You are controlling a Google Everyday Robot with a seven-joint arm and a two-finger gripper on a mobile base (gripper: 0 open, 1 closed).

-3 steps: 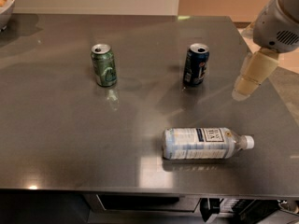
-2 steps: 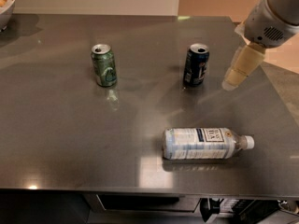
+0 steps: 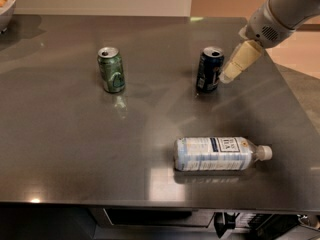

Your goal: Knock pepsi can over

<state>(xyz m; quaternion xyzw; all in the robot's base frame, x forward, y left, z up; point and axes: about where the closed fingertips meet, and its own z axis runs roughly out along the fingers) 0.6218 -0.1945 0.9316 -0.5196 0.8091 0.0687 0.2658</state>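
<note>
One upright pepsi can (image 3: 209,70), end effector (image 3: 226,76) just beside

Two cans: one pepsi can (image 3: 209,69) and one green can (image 3: 111,69). One bottle (image 3: 218,154). One bowl (image 3: 4,8). One hand (image 3: 227,75), right beside the pepsi can.

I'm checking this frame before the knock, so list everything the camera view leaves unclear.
1. Hand, at the right side of the upright pepsi can near its top: whether it touches the can cannot be told, since the two meet edge to edge in the camera view.
2. Arm: cut off by the top right edge.
3. Bowl: cut off by the top left corner, contents mostly out of frame.
4. Water bottle, lying on its side: label print too small to read.
</note>
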